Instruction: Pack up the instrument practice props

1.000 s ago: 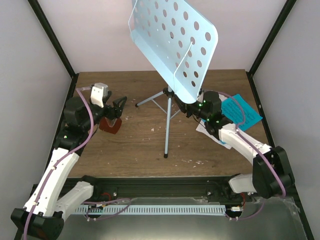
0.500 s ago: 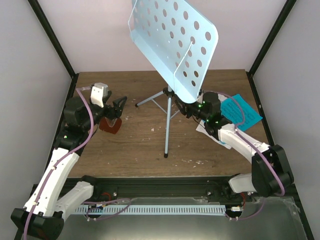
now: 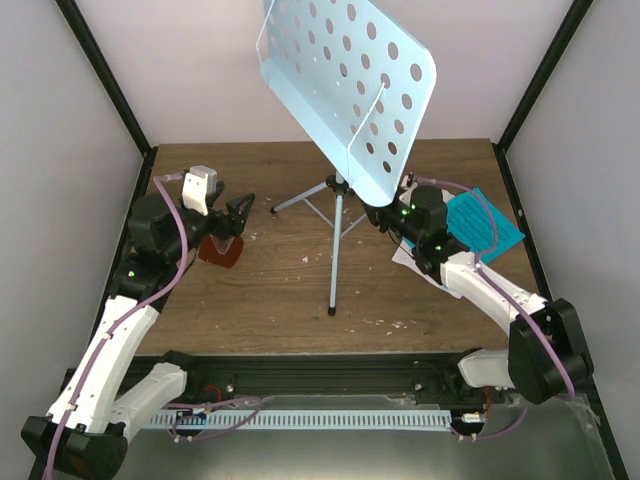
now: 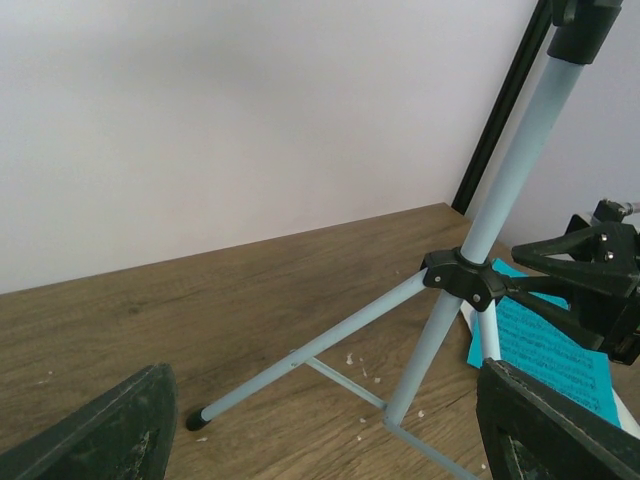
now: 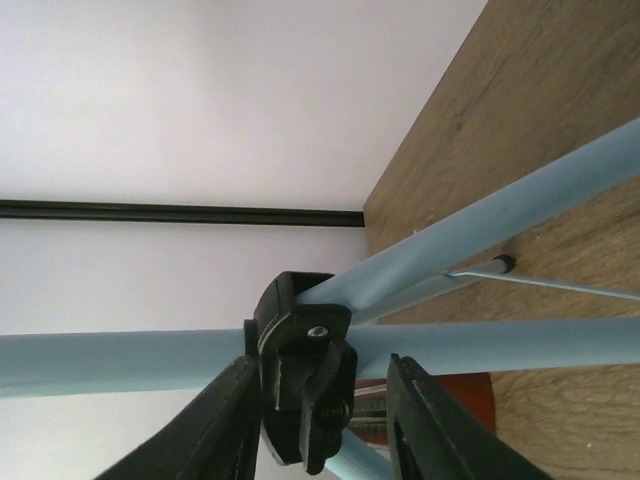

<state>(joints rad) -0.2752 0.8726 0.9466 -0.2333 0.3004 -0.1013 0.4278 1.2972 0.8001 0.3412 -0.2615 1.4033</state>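
Note:
The pale blue perforated music stand (image 3: 350, 90) stands on its tripod (image 3: 337, 250) at the table's middle. My right gripper (image 3: 385, 216) is open, with its fingers (image 5: 215, 430) on either side of the tripod's black hub (image 5: 300, 360); its midpoint shows in the right wrist view (image 5: 320, 400). My left gripper (image 3: 236, 214) is open and empty just above the red-brown metronome (image 3: 220, 250), facing the tripod (image 4: 465, 280). Its midpoint shows in the left wrist view (image 4: 320, 410). Blue sheet music (image 3: 482, 222) lies on a white page (image 3: 405, 255) at the right.
The tripod legs (image 4: 300, 350) spread low over the wooden table (image 3: 280, 290). Small white crumbs are scattered on the wood. Black frame posts (image 3: 105, 80) and pale walls close in the sides and back.
My right gripper has shifted slightly away from the tripod hub. The left arm, the stand and the metronome have not moved.

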